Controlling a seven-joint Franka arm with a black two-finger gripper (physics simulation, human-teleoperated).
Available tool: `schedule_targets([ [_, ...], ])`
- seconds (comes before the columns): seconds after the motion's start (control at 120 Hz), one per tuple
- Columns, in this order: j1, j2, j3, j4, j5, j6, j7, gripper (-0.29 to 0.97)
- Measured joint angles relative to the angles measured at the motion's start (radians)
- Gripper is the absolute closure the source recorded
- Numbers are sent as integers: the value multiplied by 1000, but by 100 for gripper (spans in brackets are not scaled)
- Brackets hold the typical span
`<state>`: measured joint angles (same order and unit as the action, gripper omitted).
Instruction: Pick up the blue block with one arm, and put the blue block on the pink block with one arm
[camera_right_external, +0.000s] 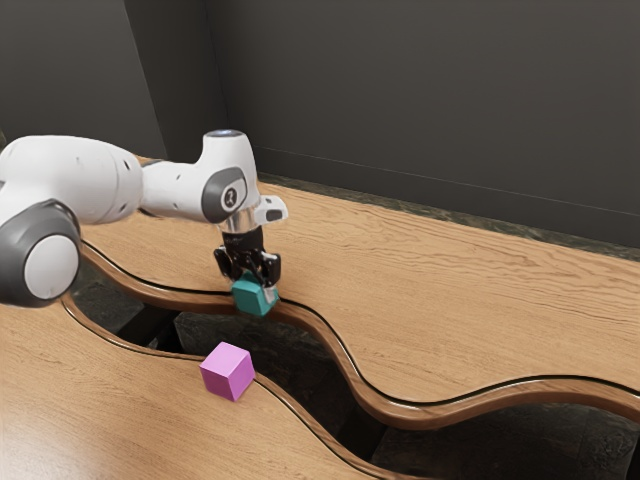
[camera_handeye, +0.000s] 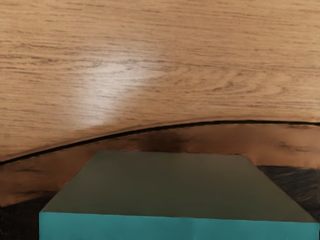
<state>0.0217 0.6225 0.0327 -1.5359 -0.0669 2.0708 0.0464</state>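
teal block (camera_right_external: 253, 297) and pink block (camera_right_external: 228, 371), apart

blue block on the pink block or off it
Off it: the hand is shut on the blue block, clearly apart from the pink block.

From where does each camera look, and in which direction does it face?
Exterior view: beside the arm, facing across the table toward the pink block; the white arm and gripper show, shut on the blue block.
Wrist view: on the hand, facing down at the blue block and the table's curved edge.
Shared: the blue block and the table.
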Motion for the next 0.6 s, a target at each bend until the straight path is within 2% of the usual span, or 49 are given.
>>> schedule_targets([
  [0.083,-30,-66,0,-31,21,-14,-8,42],
  [0.258,-44,-292,-2,-264,51,-31,-24,45],
  [0.6,-79,-450,-27,-542,67,13,-55,46],
])
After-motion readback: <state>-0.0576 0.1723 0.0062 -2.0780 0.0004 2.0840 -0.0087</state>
